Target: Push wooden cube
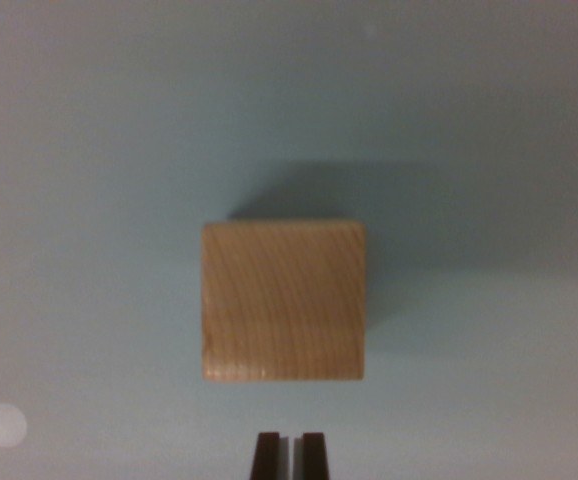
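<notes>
Wrist view, looking down on a plain pale blue-grey tabletop.

Light tan wooden cube with fine grain lines sits near the middle of the frame, resting flat on the tabletop. Only one face shows clearly: the square top face. Edges square to the frame, no tilt apparent. A soft dark shadow lies on the tabletop beyond the cube, spreading toward the wrist view's right.

Dark two-fingered gripper enters at the bottom edge, directly below the cube and roughly in line with its centre. Only the fingertips show: two dark upright bars standing very close together, a thin pale slit between them. Jaws nearly closed, nothing held between them. A strip of bare tabletop separates the tips from the cube's near edge; in this view they are not touching it.

Small pale round spot lies well to the left of the gripper, near the lower left corner; cannot tell whether it is a mark on the tabletop or a lens artefact.
</notes>
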You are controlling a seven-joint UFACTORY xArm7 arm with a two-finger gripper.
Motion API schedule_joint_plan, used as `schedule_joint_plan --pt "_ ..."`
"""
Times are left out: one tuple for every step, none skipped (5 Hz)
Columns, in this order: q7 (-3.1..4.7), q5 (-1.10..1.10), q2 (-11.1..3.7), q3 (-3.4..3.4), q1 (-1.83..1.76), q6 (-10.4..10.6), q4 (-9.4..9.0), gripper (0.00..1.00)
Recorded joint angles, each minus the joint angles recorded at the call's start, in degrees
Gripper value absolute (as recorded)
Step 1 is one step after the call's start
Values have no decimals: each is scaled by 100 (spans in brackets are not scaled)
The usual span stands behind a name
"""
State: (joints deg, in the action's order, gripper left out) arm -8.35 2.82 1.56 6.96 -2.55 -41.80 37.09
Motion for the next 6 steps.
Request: schedule_joint_plan --pt "0 0 0 0 0 0 0 0" --pt "-27 2 4 26 -17 180 -189 0" --pt "-27 2 4 26 -17 180 -189 0" --pt "-50 4 8 49 -32 335 -352 0" --pt "-50 4 8 49 -32 335 -352 0" --pt "-72 5 11 70 -46 480 -504 0"
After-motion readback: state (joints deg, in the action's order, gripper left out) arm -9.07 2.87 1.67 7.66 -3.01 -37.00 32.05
